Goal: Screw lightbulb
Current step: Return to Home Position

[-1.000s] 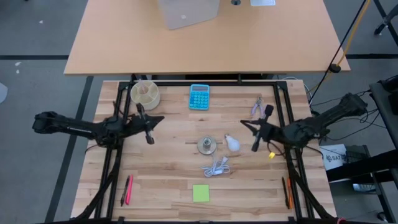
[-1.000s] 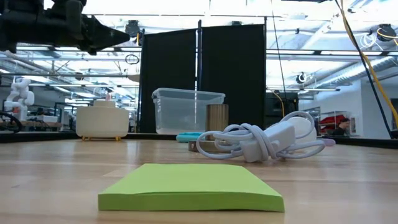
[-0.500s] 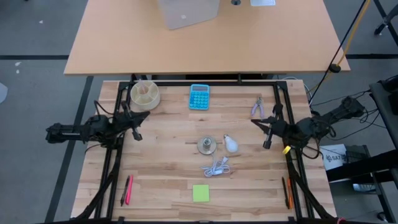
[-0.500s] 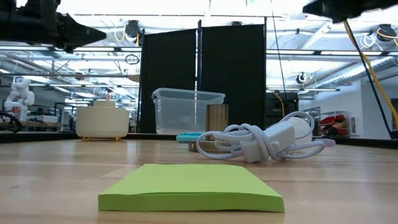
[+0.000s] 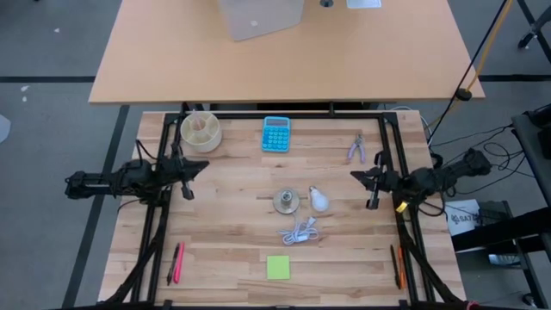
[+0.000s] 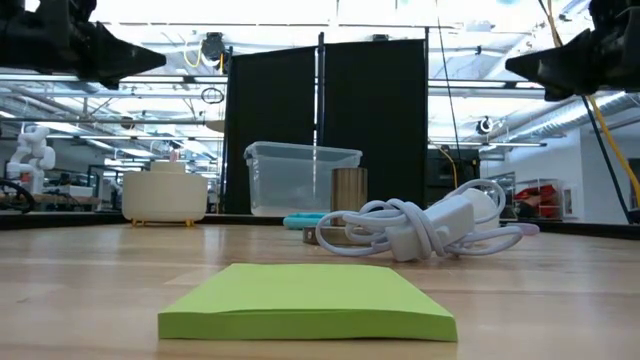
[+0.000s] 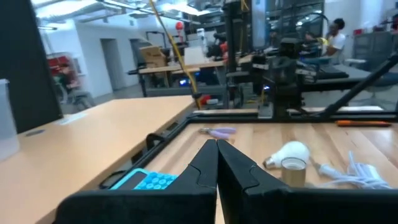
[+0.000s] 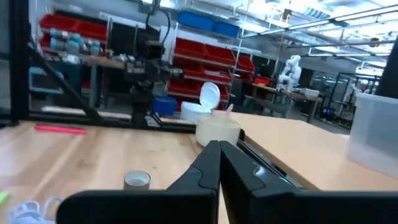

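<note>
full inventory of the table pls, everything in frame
lightbulb: one, white, table middle, lying beside the socket disc
socket disc: one, grey, table middle
cable: one, white, bundled, between disc and sticky note
sticky note: one pad, green, bottom of high view
calculator: one, blue, top middle
round container: one, beige, top left
pliers: one, purple handles, top right
left pens: two, pink and dark, bottom left
right pens: two, orange and dark, bottom right
left gripper: one, dark, shut, at table's left edge
right gripper: one, dark, shut, at table's right edge
</note>
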